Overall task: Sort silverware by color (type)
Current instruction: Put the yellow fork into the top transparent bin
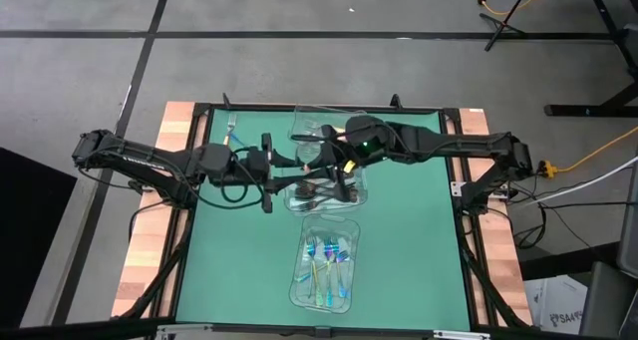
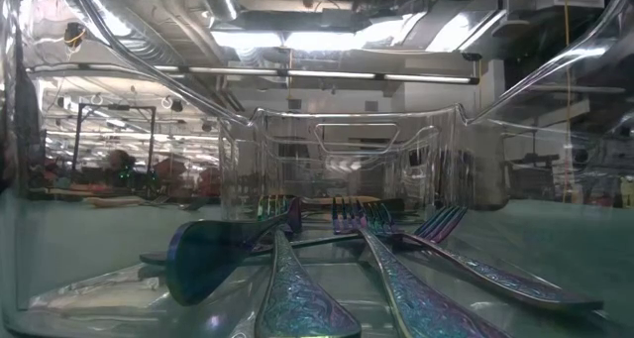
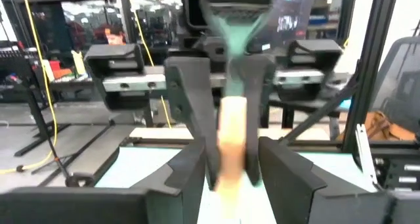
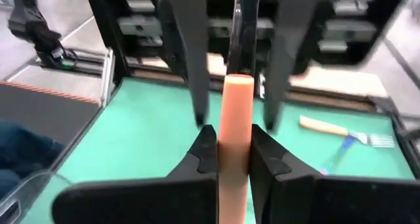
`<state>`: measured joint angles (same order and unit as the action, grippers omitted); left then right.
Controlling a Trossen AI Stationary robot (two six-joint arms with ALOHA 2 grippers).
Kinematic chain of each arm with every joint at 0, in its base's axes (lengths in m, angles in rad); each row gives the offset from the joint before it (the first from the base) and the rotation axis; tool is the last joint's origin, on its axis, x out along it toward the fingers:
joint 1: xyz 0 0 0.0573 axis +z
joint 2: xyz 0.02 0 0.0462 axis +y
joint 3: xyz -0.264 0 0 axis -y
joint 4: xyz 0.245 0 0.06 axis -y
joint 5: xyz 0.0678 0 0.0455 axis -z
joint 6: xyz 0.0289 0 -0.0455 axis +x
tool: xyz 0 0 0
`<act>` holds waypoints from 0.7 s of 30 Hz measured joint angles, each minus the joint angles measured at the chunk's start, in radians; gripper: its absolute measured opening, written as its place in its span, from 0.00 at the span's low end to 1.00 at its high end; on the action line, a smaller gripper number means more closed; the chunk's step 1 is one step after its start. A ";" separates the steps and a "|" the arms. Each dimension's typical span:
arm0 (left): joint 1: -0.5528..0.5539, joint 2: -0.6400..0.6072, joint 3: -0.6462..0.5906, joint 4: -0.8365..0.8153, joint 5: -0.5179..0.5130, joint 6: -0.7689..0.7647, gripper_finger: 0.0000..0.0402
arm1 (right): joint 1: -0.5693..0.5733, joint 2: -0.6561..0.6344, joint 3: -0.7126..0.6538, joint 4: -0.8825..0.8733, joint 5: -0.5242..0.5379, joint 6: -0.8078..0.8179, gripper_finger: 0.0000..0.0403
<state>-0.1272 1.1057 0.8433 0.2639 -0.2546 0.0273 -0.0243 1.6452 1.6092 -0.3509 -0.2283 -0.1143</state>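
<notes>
Nearest the front edge of the green-matted worktop (image 1: pixel 399 270) sits a clear rectangular plastic container (image 1: pixel 298 285) holding the shiny iridescent blue-teal forks (image 1: pixel 326 263), so that colour looks sorted already. The low view sits right up against that bin, with the teal tines pointing away.

Further back, mid-worktop, both arms meet over a second clear plastic bin (image 1: pixel 361 192) that holds the dark grey metal forks (image 1: pixel 307 191). The right claw (image 4: pixel 228 147) is clamped on an orange-handled fork (image 4: pixel 235 129), the handle standing up between its fingers. The left claw (image 3: pixel 231 159) faces it and is part open around a pale orange handle (image 3: pixel 231 140) too. It's probably the same fork, so this looks like a hand-off to get a better grip for dropping it in, though that's a guess.

At the far side there's a third clear bin (image 1: pixel 302 122), with contents too hard to make out. Another orange-handled silver fork (image 1: pixel 230 131) lies loose on the mat near the far left corner, so the job isn't done.
</notes>
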 joint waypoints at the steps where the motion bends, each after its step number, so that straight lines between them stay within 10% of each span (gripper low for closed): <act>1: 0.000 0.000 0.000 -0.012 0.001 0.000 0.34 | -0.010 -0.006 0.000 -0.026 0.001 -0.003 0.05; 21: 0.000 0.000 0.000 -0.447 -0.017 -0.217 0.34 | -0.362 0.013 0.001 -0.305 -0.002 -0.226 0.07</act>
<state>-0.1268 1.1061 0.8431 -0.1827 -0.2713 -0.1901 -0.3865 1.6582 1.6100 -0.6562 -0.2306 -0.3406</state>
